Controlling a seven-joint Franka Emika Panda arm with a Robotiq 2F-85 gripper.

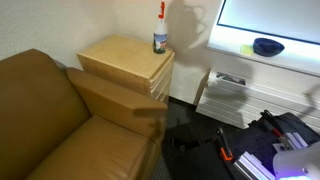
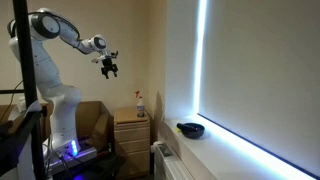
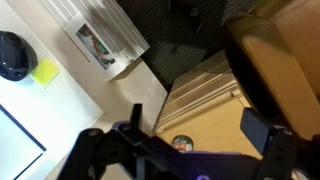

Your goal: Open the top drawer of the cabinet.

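The light tan wood cabinet (image 1: 120, 58) stands beside the brown sofa, and it also shows in an exterior view (image 2: 131, 140). Its top drawer (image 1: 162, 67) is shut, flush with the drawers below. A spray bottle (image 1: 160, 37) stands on the cabinet top. My gripper (image 2: 109, 67) hangs high in the air, well above and off to one side of the cabinet, open and empty. In the wrist view my gripper (image 3: 196, 135) looks straight down on the cabinet top (image 3: 215, 125), the stacked drawer fronts (image 3: 203, 85) and the bottle (image 3: 182, 144).
A brown sofa (image 1: 50, 120) stands beside the cabinet. A white low radiator stands beside it, with a dark bowl (image 1: 267, 46) on the windowsill above it. Tools lie on the black stand that carries my base.
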